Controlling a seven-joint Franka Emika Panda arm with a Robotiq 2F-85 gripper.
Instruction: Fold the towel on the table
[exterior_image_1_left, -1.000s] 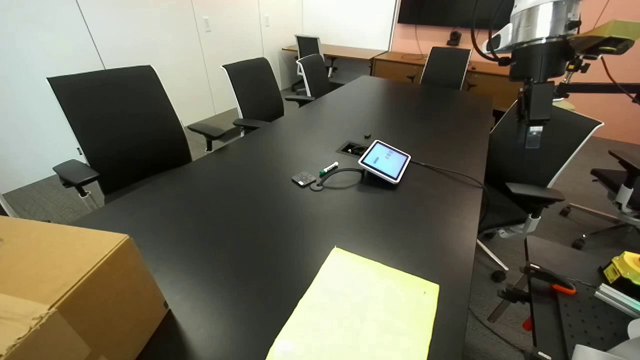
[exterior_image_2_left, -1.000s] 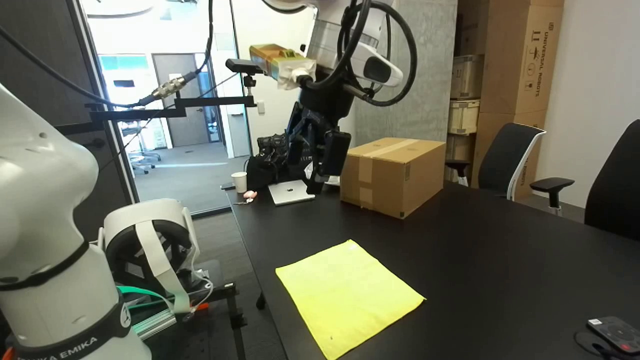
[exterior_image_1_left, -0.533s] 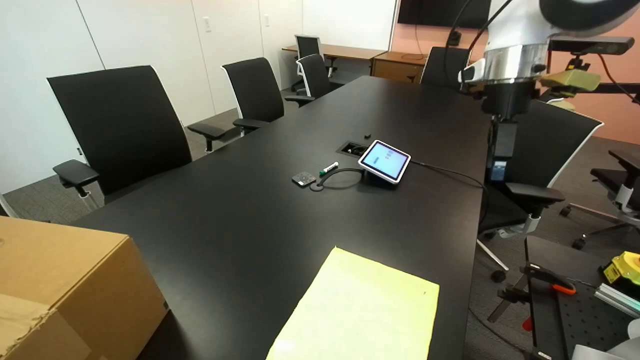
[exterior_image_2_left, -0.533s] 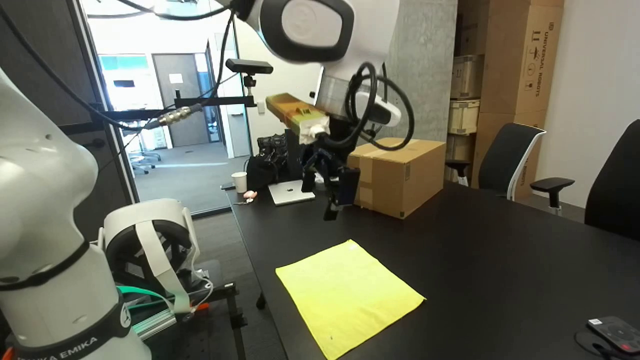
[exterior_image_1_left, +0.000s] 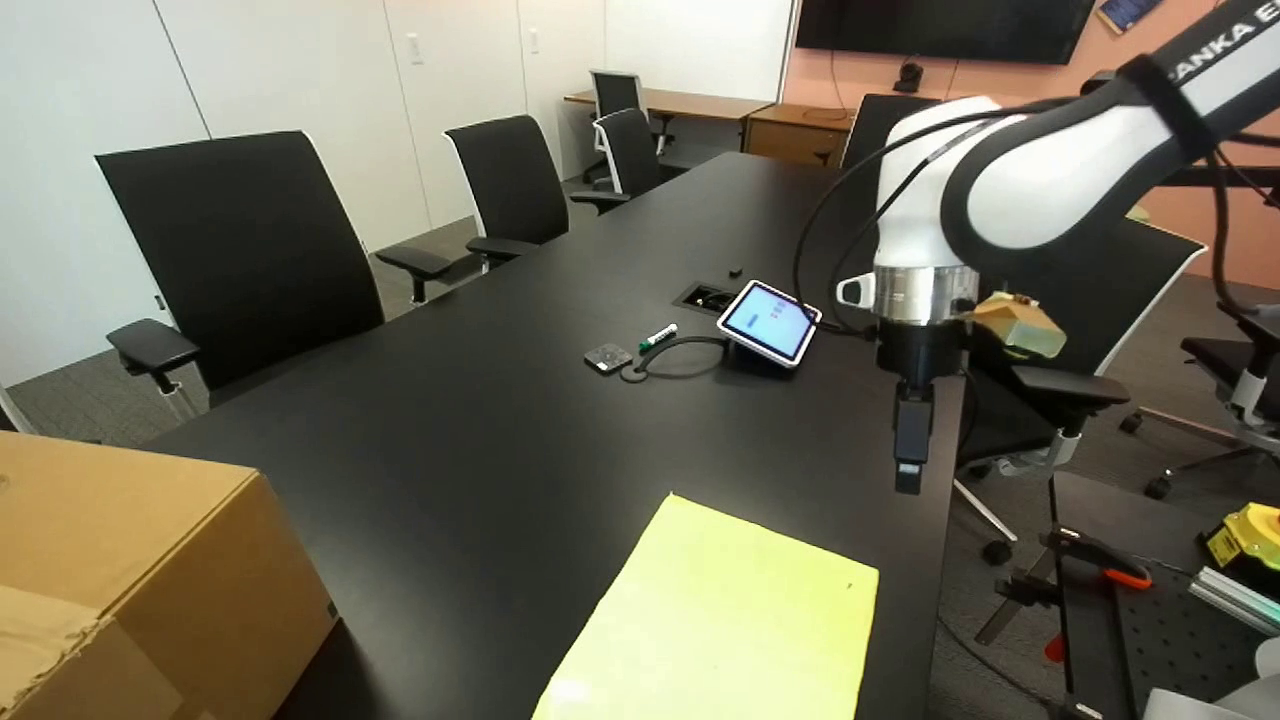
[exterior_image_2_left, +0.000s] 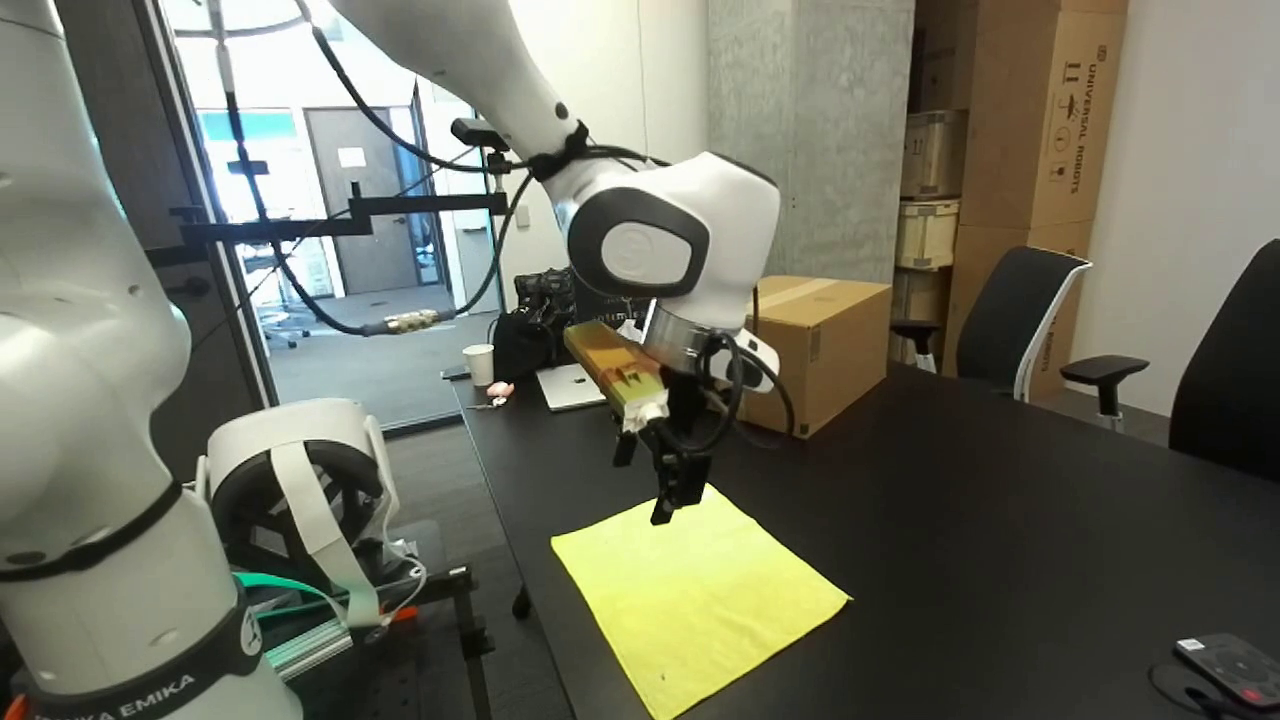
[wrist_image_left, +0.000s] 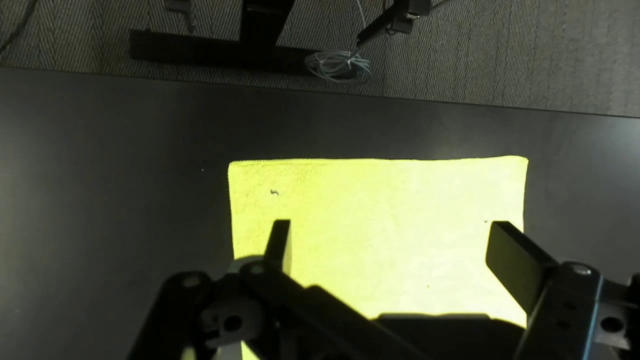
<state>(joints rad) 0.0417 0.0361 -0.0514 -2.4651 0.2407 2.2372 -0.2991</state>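
Wrist view: nearest, the gripper (wrist_image_left: 391, 240) is hovering with its fingers (wrist_image_left: 517, 267) spread wide apart and nothing held between them; in an exterior view the fingertips (exterior_image_1_left: 908, 478) are hanging clear of the towel (exterior_image_1_left: 720, 610). The towel is lying flat and unfolded on the table (wrist_image_left: 115, 210), past the fingers as the wrist is seeing it. No fold is showing, so the step in hand is looking like the approach, and the next move is probably calling for lowering to an edge or corner, pinching the towel lightly against the hard surface and drawing it over. Being thin, it is likely to be slipping or bunching if the pinch is landing shallow. It is making a bright yellow, roughly rectangular sheet, showing a slightly fuzzy nap and a small dark mark toward its far left corner, with the right part washing out pale under glare. The table is giving a smooth, dull black sheen, and beyond its straight edge the carpet (wrist_image_left: 500, 55) is carrying a coarse grey weave. In an exterior view a square-edged cardboard box (exterior_image_1_left: 210, 560) is standing near left, well apart from the towel; farther off, a tablet (exterior_image_1_left: 770, 322) is tilting its glossy screen inside a white frame, and chairs (exterior_image_1_left: 512, 180) with black, pale-rimmed backs are lining the left side toward the far wall.
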